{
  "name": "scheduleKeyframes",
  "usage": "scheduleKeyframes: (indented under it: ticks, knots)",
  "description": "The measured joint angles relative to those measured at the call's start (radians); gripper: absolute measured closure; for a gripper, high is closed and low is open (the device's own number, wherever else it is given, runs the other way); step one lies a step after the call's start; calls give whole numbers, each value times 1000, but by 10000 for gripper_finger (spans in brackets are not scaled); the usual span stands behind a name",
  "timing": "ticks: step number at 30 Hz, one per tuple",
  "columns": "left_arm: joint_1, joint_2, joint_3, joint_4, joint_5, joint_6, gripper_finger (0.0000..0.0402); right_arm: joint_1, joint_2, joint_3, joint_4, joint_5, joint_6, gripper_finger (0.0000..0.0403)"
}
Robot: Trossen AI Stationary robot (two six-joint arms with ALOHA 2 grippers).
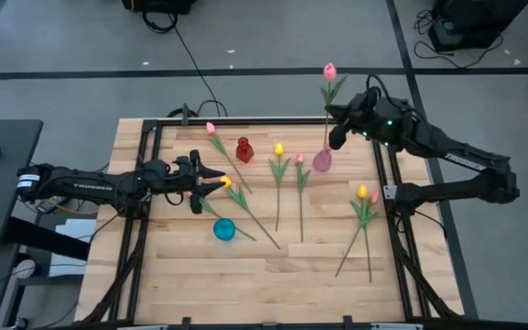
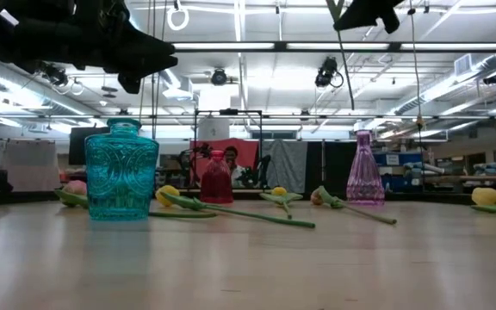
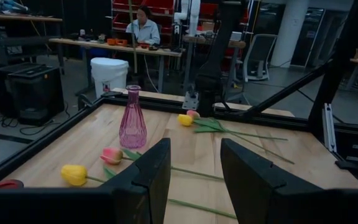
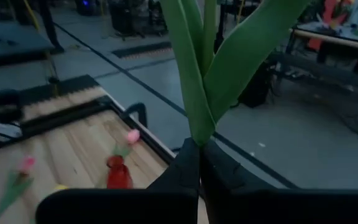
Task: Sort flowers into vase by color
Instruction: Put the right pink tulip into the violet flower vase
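Observation:
My right gripper [image 1: 332, 122] is shut on a pink tulip [image 1: 329, 71] and holds it in the air over the table's far right, beside the pink vase [image 1: 322, 161]. The tulip's head is up, and its green leaves [image 4: 229, 56] rise from the fingers in the right wrist view. My left gripper [image 1: 214, 181] hangs open above the table's left middle, close to a yellow tulip [image 1: 225, 182] that lies flat. Several more yellow and pink tulips lie on the wood. A red vase [image 1: 244, 149] and a teal vase [image 1: 224, 229] stand upright. My right gripper pinches the tulip's stem between its two fingers, right where the leaves branch off [image 4: 197, 135]. The fingers come about level from the table's right side and lie across the stem. The tulip stands nearly upright and clear of the table, its lower stem [image 1: 326, 147] hanging toward the pink vase.
A yellow tulip [image 1: 362, 192] and a pink one [image 1: 374, 196] lie by the right edge. A pink tulip [image 1: 210, 128] lies left of the red vase. A black frame [image 1: 380, 174] edges the table. Beyond it, a person [image 3: 143, 25] sits at a bench.

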Motion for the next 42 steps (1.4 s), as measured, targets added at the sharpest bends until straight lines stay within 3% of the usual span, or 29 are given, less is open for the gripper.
scheduleKeyframes:
  ticks: [23, 34, 42]
  knots:
    - [0, 12, 0, -18, -10, -4, 255, -63, -65, -247, 82, -23, 52, 391]
    - [0, 12, 0, -20, -21, -5, 255, -63, -66, -289, 110, -27, 68, 386]
    - [0, 12, 0, -26, -21, -5, 255, -60, -74, -294, 47, -31, 98, 338]
